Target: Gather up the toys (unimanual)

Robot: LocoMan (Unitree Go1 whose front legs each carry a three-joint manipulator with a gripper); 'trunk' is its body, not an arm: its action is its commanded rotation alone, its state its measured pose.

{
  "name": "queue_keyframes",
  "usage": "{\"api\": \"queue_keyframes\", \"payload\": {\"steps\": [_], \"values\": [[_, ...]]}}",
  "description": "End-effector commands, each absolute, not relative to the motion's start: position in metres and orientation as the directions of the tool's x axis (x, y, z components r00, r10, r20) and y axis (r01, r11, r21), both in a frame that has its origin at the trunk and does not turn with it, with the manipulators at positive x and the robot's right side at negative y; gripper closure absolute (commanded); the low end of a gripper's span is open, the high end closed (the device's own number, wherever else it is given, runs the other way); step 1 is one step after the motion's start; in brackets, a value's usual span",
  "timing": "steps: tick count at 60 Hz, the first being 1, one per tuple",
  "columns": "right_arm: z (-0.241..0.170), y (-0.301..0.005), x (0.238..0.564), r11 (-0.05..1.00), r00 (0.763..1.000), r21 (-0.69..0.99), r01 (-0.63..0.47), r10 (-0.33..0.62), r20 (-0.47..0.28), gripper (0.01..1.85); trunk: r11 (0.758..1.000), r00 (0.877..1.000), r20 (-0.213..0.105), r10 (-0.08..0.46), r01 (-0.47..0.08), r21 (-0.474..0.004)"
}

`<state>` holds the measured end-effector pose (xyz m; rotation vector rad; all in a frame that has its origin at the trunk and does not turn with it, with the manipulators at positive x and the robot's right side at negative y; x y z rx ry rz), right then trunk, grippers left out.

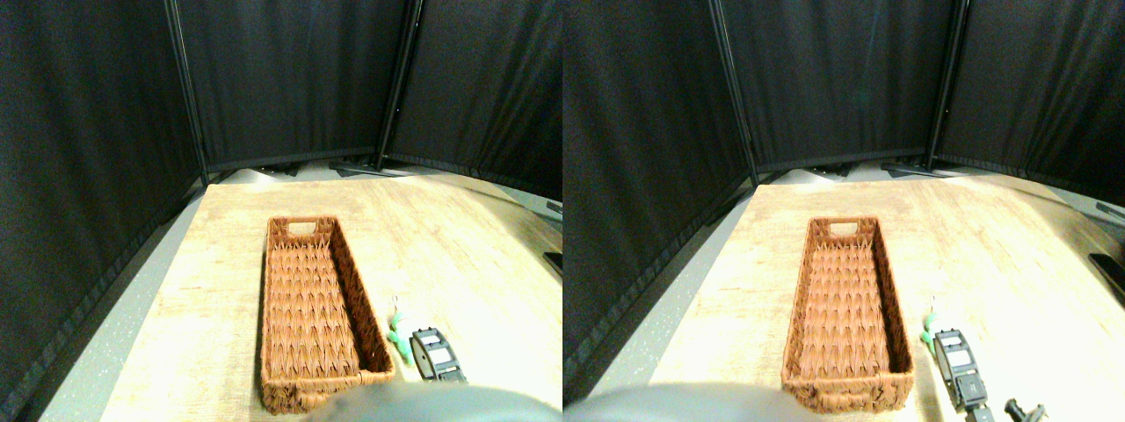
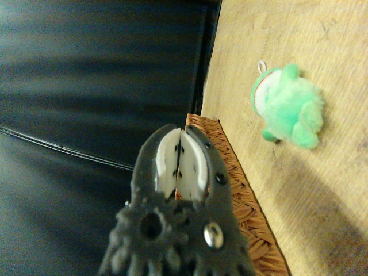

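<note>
Dark plastic and two white pads: that is my right gripper (image 2: 179,164) in the wrist view, jaws pressed together with nothing between them. I take the long wicker basket (image 1: 318,387) as my landmark. The gripper (image 1: 437,356) sits just off the basket's right wall, down near its near end. Between gripper and wall lies the green plush toy (image 2: 287,104), on the bare wooden table (image 1: 475,264), close to the wall but apart from it, and apart from the jaws too. The basket holds nothing that I can see, so I judge the collecting has not begun.

What worries me: the jaws are closed, so if I drive in as they stand I will only nudge the soft toy along the table, perhaps up against the wicker where a clean pinch is harder. The thin string loop could also snag a fingertip.

The wrist view gives me the toy's white face, its loop and the meeting pads. The stereo pair view shows the toy (image 1: 398,342) only as a small green fleck, yet it alone shows the whole basket and its far handle slot
</note>
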<state>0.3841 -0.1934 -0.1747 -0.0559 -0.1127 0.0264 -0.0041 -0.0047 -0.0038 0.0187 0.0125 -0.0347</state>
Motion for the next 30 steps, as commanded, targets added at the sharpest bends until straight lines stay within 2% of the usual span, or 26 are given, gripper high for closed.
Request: {"api": "queue_keyframes", "payload": {"steps": [1,30], "values": [[-0.1679,-0.1934,0.3838,0.998,0.989,-0.064,-0.011,0.021,0.148,1.8,0.999,0.999,-0.014,-0.034,0.034,0.016],[-0.1646,-0.192,0.38,1.0,0.988,-0.022,0.014,-0.01,0.152,1.8,0.999,0.999,-0.01,-0.042,0.042,0.016]]}}
